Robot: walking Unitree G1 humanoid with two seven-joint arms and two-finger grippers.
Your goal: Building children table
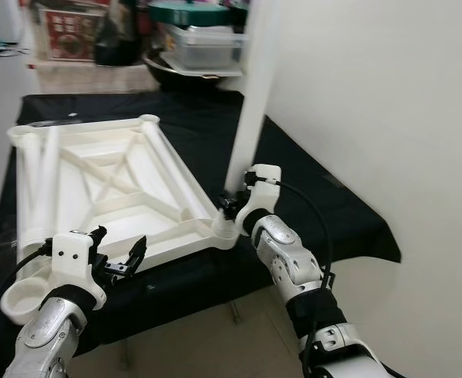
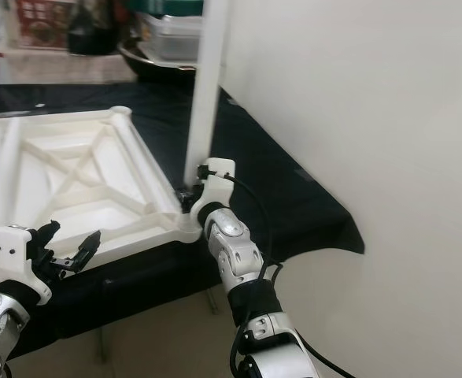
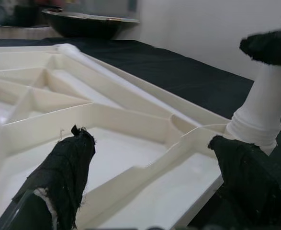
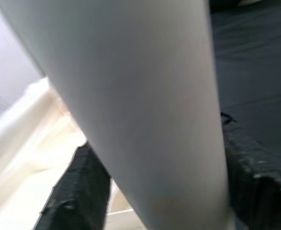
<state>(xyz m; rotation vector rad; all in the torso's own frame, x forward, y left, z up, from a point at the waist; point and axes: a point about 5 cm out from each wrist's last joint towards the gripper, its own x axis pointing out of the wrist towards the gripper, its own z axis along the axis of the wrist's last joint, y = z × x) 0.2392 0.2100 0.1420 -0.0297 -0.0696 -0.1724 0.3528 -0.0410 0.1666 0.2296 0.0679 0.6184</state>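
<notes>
The white plastic table top [image 1: 175, 161] lies upside down on the black cloth, its ribbed underside facing up. One white leg [image 1: 250, 102] stands upright in the near right corner socket. My right gripper [image 1: 232, 206] is shut on the base of that leg; in the right wrist view the leg [image 4: 145, 110] sits between both black fingers. My left gripper [image 1: 120, 252] hangs open just over the top's near edge, nothing between its fingers [image 3: 68, 167]. A second leg [image 1: 42, 169] lies loose across the left side of the underside. An empty round socket [image 1: 22, 299] shows at the near left corner.
The black-covered table [image 1: 317, 197] ends close to me and butts against a white wall [image 1: 388, 102] on the right. At the back stand a dark bowl [image 1: 175, 71], a clear container with a green lid [image 1: 203, 35] and a red box [image 1: 69, 31].
</notes>
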